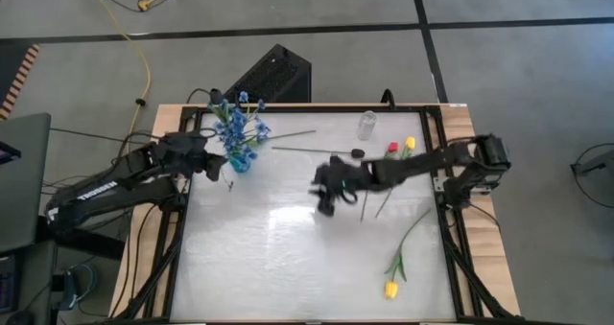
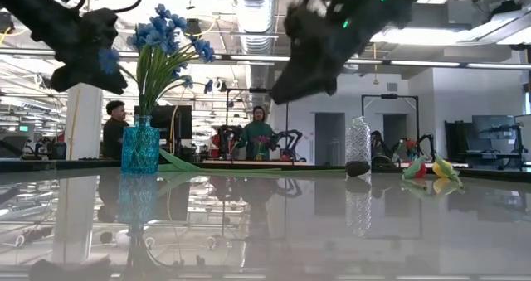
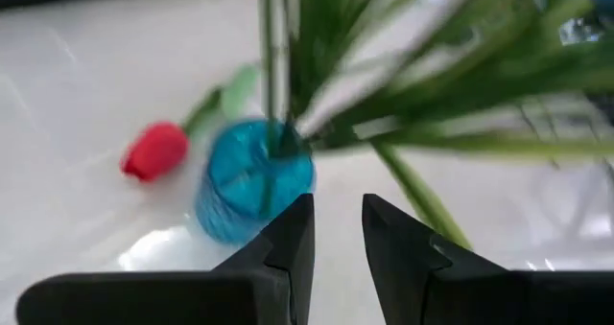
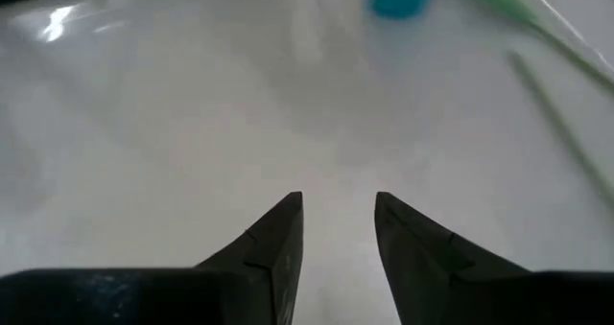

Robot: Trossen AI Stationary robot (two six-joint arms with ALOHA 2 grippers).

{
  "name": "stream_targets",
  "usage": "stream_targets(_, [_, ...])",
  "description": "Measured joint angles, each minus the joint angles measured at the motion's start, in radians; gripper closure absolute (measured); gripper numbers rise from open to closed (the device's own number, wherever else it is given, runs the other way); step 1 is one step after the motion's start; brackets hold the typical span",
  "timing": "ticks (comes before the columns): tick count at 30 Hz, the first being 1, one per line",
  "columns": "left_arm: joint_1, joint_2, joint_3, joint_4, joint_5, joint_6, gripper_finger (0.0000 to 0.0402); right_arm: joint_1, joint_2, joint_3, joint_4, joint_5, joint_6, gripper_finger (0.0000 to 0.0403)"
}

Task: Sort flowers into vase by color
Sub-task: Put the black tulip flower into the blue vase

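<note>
A blue glass vase (image 1: 240, 160) stands near the table's far left and holds blue blossom sprays (image 1: 240, 124); the vase (image 2: 139, 148) also shows in the low view. My left gripper (image 1: 216, 167) hovers just left of the vase (image 3: 254, 181); its fingers are narrowly open and empty (image 3: 338, 210). My right gripper (image 1: 326, 193) hangs over the table's middle, open and empty (image 4: 338, 205). A black-headed flower (image 1: 357, 152) lies flat with its stem pointing left. A red tulip (image 1: 391, 149) and a yellow tulip (image 1: 410, 143) lie by the far right. Another yellow tulip (image 1: 391, 289) lies near the near edge.
A clear ribbed vase (image 1: 367, 124) stands at the far edge, right of centre. A red tulip lies beside the blue vase. Bare white table (image 1: 269, 258) spreads across the near left. People stand in the room beyond the table (image 2: 257, 132).
</note>
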Motion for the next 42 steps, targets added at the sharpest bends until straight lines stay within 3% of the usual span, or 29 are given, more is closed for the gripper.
stream_targets(8, [-0.22,0.001,-0.006,-0.069,-0.132,-0.125,0.0336,-0.229,0.009,0.0,-0.138,-0.039,-0.077,0.0253])
stream_targets(13, [-0.366,0.001,-0.073,-0.05,-0.172,-0.24,0.034,-0.323,0.075,0.008,-0.184,-0.088,-0.149,0.0253])
stream_targets(22, [-0.598,0.001,-0.169,0.049,-0.193,-0.351,0.034,-0.385,0.266,0.239,-0.427,-0.055,-0.32,0.0253])
stream_targets(28, [-0.777,0.008,-0.26,0.237,-0.208,-0.423,0.034,-0.395,0.417,0.406,-0.597,-0.013,-0.382,0.0253])
stream_targets(35, [-0.996,0.067,-0.423,0.619,-0.251,-0.437,0.034,-0.413,0.497,0.497,-0.703,-0.009,-0.428,0.0266])
stream_targets(38, [-1.071,0.101,-0.45,0.724,-0.301,-0.415,0.034,-0.43,0.501,0.511,-0.744,-0.043,-0.433,0.0295])
stream_targets(42, [-1.158,0.143,-0.451,0.796,-0.382,-0.389,0.034,-0.435,0.494,0.51,-0.77,-0.095,-0.428,0.0368])
